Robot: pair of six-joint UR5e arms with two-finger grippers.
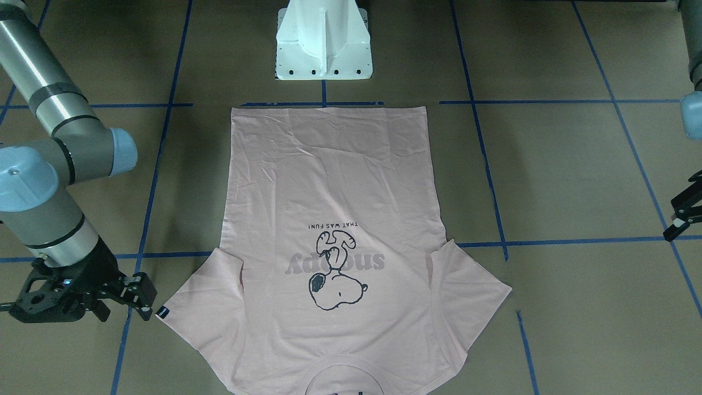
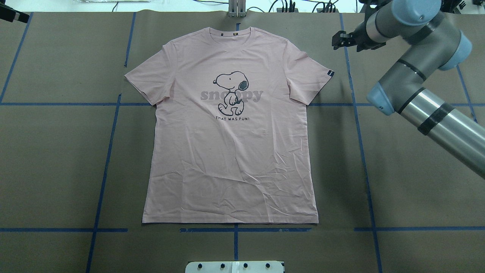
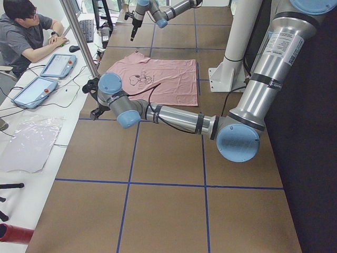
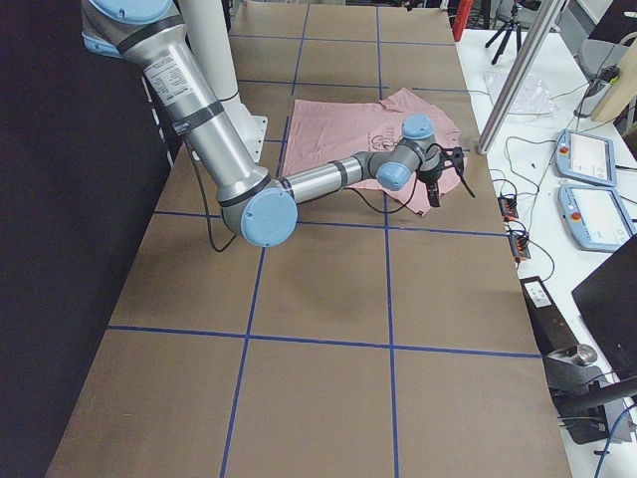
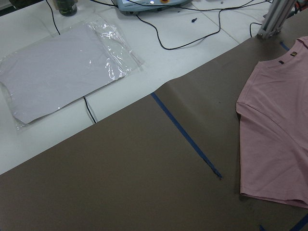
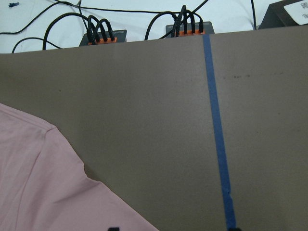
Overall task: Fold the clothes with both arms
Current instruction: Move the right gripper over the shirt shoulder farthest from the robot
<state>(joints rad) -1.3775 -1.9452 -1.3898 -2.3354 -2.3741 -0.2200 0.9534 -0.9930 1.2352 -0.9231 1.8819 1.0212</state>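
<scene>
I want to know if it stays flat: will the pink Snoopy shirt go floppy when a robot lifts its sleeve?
Probably floppy: the T-shirt is soft cloth, creased near its hem. Likely light too, lying so thin on the table.

The T-shirt (image 2: 231, 170) is pale pink — dark Snoopy print (image 2: 230, 93), grey lettering (image 2: 206, 95).

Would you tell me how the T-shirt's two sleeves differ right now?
The right sleeve carries a small dark hem tag; the left sleeve has none. The right hand is close beside the right sleeve; the left hand is far from the left sleeve. Both sleeves lie flat, unfolded.
</scene>
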